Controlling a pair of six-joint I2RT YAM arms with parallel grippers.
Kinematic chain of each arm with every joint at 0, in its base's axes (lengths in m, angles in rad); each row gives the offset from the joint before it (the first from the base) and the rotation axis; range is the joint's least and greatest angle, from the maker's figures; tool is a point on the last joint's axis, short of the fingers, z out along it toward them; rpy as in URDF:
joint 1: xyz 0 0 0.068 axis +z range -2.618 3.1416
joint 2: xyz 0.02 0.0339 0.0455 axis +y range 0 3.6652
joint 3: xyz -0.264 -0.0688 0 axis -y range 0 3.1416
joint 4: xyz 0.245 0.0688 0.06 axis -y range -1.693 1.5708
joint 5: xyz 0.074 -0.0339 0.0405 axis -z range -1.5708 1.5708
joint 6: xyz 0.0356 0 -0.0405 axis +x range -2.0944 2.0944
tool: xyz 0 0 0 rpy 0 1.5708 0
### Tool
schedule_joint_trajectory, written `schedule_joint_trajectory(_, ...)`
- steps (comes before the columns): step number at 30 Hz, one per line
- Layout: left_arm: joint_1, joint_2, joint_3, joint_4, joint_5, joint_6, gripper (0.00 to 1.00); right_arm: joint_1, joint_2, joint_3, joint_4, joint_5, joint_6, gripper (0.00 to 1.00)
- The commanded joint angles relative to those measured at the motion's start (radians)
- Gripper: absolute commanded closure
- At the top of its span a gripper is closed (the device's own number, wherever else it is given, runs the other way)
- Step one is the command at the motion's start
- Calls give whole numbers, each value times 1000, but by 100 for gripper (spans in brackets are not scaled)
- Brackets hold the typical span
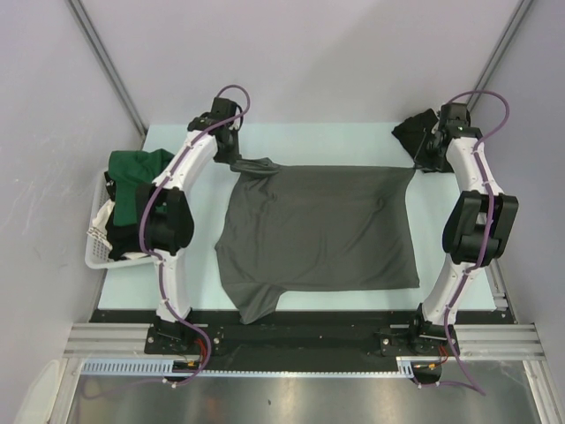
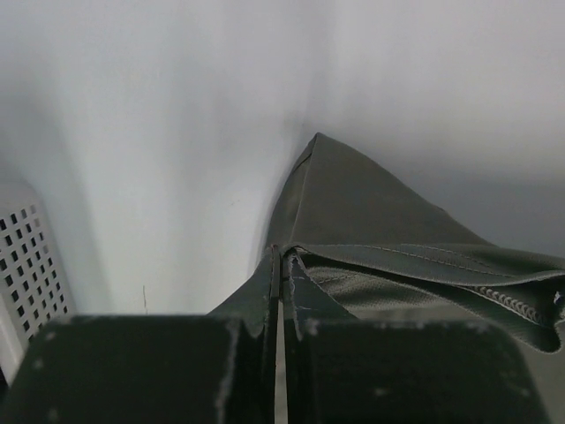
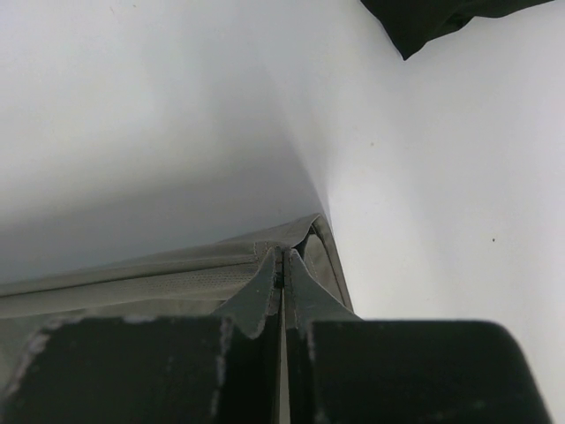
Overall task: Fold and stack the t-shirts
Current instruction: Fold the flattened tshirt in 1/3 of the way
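Observation:
A dark charcoal grey t-shirt (image 1: 318, 230) lies spread over the middle of the table, one sleeve hanging toward the front edge. My left gripper (image 1: 237, 159) is shut on its far left corner, and the cloth (image 2: 353, 212) stretches away from the pinched hem (image 2: 281, 258). My right gripper (image 1: 418, 165) is shut on the far right corner, with the hem (image 3: 284, 258) caught between the jaws and grey fabric (image 3: 132, 283) trailing left. A black t-shirt (image 1: 413, 131) lies bunched at the far right corner (image 3: 441, 19). A dark green t-shirt (image 1: 132, 170) sits in the basket.
A white slatted plastic basket (image 1: 99, 238) stands at the table's left edge, beside my left arm; its perforated wall (image 2: 26, 265) shows in the left wrist view. The pale table top (image 1: 327, 141) ends near the back wall.

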Motion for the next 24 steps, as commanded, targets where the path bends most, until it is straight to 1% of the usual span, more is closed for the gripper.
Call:
schedule_joint_trajectory(1,4,-95,4,-19,-34,38,100,-9,-63,13,-11,28,0,100)
schedule_joint_trajectory(5,4,-103,4,-53,-26,34,100,-9,-59,12,-51,19,5,100)
schedule_joint_trajectory(8,4,-123,-25,-66,-14,31,100,-6,-60,6,-91,26,5,100)
schedule_joint_trajectory(18,4,-235,-177,-109,-3,37,100,14,-69,6,-206,61,9,100)
schedule_joint_trajectory(24,4,-285,-225,-151,3,58,100,30,-75,1,-269,83,12,100)
